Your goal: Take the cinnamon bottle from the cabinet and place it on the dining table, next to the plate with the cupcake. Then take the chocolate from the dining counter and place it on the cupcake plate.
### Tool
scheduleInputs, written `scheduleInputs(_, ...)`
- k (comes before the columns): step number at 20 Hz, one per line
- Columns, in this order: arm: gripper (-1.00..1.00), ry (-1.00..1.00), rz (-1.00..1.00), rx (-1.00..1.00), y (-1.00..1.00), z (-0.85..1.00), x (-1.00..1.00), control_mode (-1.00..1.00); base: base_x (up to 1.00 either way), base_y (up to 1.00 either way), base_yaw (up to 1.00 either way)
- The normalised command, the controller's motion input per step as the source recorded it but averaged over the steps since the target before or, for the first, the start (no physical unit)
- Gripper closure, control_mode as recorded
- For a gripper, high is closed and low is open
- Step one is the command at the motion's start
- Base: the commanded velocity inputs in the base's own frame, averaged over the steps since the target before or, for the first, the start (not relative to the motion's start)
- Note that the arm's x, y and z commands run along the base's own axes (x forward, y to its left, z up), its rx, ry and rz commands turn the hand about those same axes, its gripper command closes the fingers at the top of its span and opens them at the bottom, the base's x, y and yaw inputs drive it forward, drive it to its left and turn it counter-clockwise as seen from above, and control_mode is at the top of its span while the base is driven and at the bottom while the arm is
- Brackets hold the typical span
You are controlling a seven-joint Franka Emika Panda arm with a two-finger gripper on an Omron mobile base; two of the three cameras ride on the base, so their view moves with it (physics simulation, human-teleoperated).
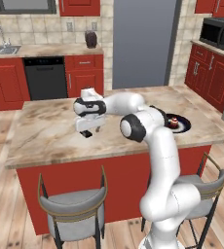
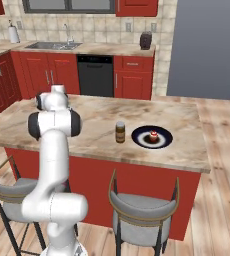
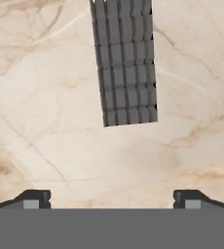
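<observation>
The chocolate (image 3: 126, 63), a dark ribbed bar, lies flat on the marbled dining table (image 3: 50, 121). My gripper (image 3: 111, 200) hangs open just above the stone, its tips wide apart and short of the bar's near end. From the left base view the gripper (image 1: 87, 131) points down over the middle of the island (image 1: 41, 136). The cinnamon bottle (image 2: 120, 132) stands upright on the top, just left of the dark plate (image 2: 163, 140). On that plate sits the cupcake (image 2: 153, 136). The plate (image 1: 183, 125) and cupcake (image 1: 174, 121) also peek out behind my arm.
Two grey stools (image 1: 75, 204) (image 1: 204, 187) stand at the island's near side. Along the back wall run the sink counter (image 2: 57, 46), a black dishwasher (image 1: 46, 78) and a dark canister (image 1: 90, 39). A microwave (image 1: 218, 31) sits at the right.
</observation>
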Motion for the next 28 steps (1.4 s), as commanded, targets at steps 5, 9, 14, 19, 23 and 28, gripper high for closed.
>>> scheduleInputs(5,-1.00,0.01,0.01,0.00,0.02,-0.20,0.36,-1.00,0.00,0.00,0.00)
scheduleInputs(9,-1.00,0.01,0.00,0.00,0.00,-0.26,0.39,-1.00,0.00,0.00,0.00)
scheduleInputs(14,-1.00,0.01,0.00,0.00,0.05,-0.23,0.40,-1.00,0.00,0.00,0.00)
scheduleInputs(19,-1.00,0.03,0.01,0.00,0.20,-0.18,0.32,-1.00,0.00,0.00,0.00)
scheduleInputs(23,-1.00,0.04,0.03,0.00,0.10,-0.23,0.09,-1.00,0.00,0.00,0.00)
scheduleInputs(28,-1.00,0.06,0.01,0.00,0.00,-0.36,0.00,-1.00,0.00,0.00,0.00)
